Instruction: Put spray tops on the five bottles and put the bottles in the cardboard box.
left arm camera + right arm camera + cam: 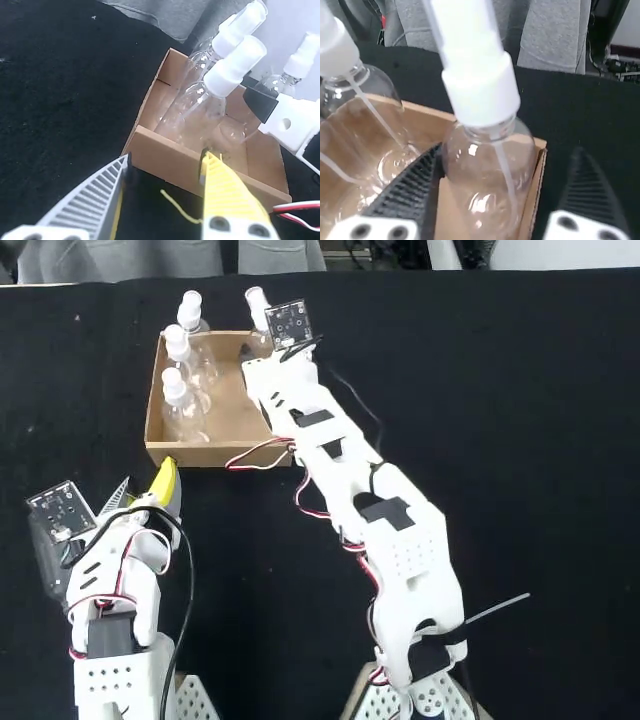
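Observation:
The cardboard box (155, 410) (165, 155) (537, 175) sits at the table's far left. Three clear bottles with white spray tops (172, 385) (200, 100) stand along its left side. A fourth topped bottle (258, 305) (485, 165) stands upright in the box's far right corner. My right gripper (262, 345) (507, 152) is open around this bottle, with one black finger (410, 185) close beside it and the other well apart. My left gripper (147, 475) (165, 175) hangs open just in front of the box's near wall, nothing between its grey and yellow fingers.
Black cloth covers the table. The right arm (380, 520) stretches diagonally from the near edge to the box. A clear shape (45, 560) lies beside the left arm; I cannot tell what it is. Red and white cables (255, 460) trail by the box's near wall.

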Motion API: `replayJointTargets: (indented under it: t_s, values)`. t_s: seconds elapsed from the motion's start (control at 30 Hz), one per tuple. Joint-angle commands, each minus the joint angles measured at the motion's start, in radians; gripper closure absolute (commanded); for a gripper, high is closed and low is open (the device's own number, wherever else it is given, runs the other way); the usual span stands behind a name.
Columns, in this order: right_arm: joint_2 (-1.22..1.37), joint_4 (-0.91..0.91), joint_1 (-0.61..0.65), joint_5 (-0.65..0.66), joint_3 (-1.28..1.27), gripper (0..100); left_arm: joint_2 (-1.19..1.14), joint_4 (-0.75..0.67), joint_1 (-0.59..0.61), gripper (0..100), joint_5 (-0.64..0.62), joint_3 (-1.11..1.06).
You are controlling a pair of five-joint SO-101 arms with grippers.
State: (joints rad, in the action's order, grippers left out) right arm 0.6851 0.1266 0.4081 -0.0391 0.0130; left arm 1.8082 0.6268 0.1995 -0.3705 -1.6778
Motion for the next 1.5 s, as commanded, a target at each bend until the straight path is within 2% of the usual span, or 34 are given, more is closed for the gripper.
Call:
replayJointTargets:
  t_s: [0.0, 0.4, 1.27, 1.47]
  values:
    - [-0.028, -0.094, 0.005, -0.003, 0.065, 61.6, 0.012, 0.005, 0.010, 78, 0.009, -0.022]
    - [-0.042, -0.101, 0.006, -0.003, 0.062, 62.7, 0.012, 0.005, 0.012, 78, 0.009, -0.022]
    - [-0.479, -0.103, 0.032, -0.005, -0.361, 62.6, 0.012, 0.005, 0.012, 78, 0.009, -0.022]
    - [-0.575, -0.103, 0.037, 0.104, -0.490, 62.7, 0.012, 0.005, 0.012, 78, 0.009, -0.022]
